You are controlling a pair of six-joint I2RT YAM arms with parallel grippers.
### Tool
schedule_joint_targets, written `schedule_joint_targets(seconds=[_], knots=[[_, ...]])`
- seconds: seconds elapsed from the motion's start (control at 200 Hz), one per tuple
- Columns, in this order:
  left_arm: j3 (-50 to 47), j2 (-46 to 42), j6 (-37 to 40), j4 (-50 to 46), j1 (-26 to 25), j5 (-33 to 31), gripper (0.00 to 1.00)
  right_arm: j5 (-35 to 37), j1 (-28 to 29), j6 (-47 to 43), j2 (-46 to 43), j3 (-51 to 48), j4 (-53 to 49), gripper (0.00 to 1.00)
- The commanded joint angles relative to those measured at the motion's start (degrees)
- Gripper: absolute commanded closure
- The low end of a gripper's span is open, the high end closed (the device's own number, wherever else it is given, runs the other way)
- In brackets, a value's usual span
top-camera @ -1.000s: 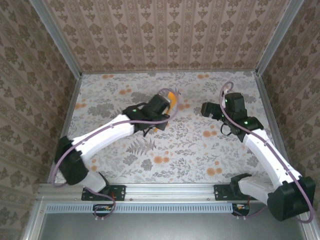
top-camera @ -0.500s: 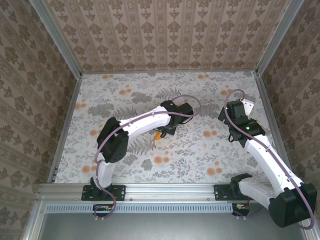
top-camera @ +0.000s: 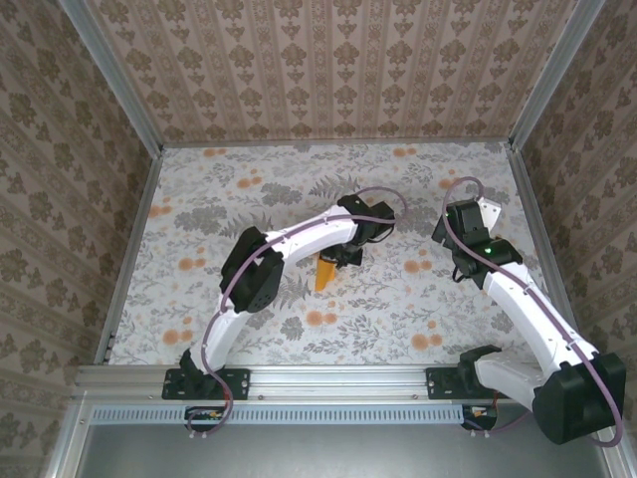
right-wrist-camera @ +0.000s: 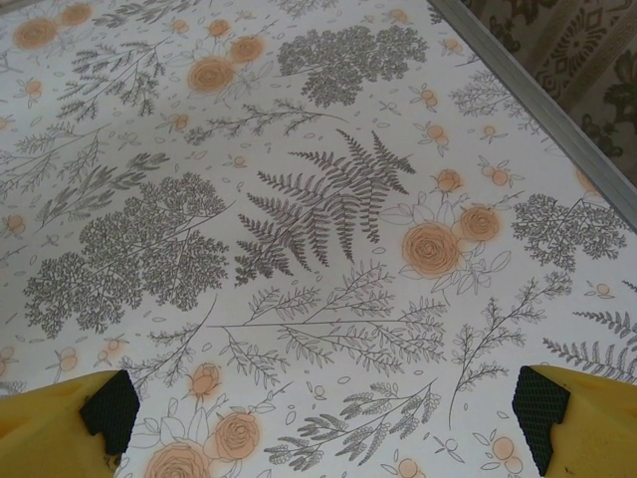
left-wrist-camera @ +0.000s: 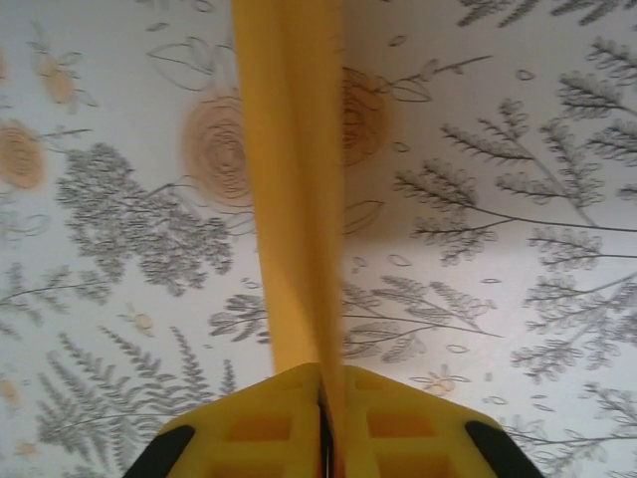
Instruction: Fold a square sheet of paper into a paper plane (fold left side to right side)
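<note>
A desk [top-camera: 199, 189] covered in a grey floral print with small orange blooms sits inside a booth of brown patterned wallpaper walls [top-camera: 328, 70], seen from above. Near the centre of the desk, the paper plane [top-camera: 324, 272] appears as a narrow strip of bright orange paper, its slimmer end towards 6 o'clock. The left arm curves in from 7 o'clock, and the left gripper [top-camera: 345, 255] meets the plane's 12 o'clock end. In the left wrist view, its yellow fingers [left-wrist-camera: 259, 423] are pressed almost together, pinching the paper plane [left-wrist-camera: 291, 189], which runs as a creased orange band away from the fingers and above the flowered surface. The right gripper [top-camera: 445, 233] is at 3 o'clock from the plane, well apart from it. In the right wrist view, the right gripper [right-wrist-camera: 325, 408] is spread wide, with a yellow, black-padded fingertip [right-wrist-camera: 542, 416] in each lower corner and only the printed desk between them.
</note>
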Motion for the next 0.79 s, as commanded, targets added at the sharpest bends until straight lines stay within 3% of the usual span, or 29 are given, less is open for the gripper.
schedule_joint_targets(seconds=[0.0, 0.215, 0.3, 0.395, 0.52, 0.685, 0.79], knots=[[1.49, 0.12, 2.15, 4.78, 1.51, 8.61, 0.74, -3.21, -0.17, -2.24, 0.58, -0.26, 0.76, 0.0], [-5.66, -6.75, 6.43, 19.11, 4.71, 21.65, 0.55, -18.73, -0.22, -8.01, 0.92, -0.24, 4.77, 0.0], [-14.33, -13.18, 7.37, 29.35, 6.52, 26.9, 0.47, -26.05, -0.21, -9.57, 1.91, -0.07, 6.2, 0.02], [-24.82, -20.68, 6.92, 39.67, 9.73, 31.68, 0.36, -34.83, -0.14, -10.43, 4.1, 0.2, 8.26, 0.1], [-34.77, -27.71, 8.06, 44.63, 14.65, 33.55, 0.32, -43.44, 1.01, -8.86, 8.47, 0.29, 11.77, 0.19], [-46.7, -32.52, 7.34, 52.55, 21.61, 40.3, 0.32, -48.1, 5.6, -6.47, 14.88, 0.05, 19.01, 0.2], [-50.65, -33.42, 7.54, 54.6, 23.58, 41.42, 0.32, -52.01, 8.39, -3.53, 22.31, 1.36, 25.48, 0.21]])
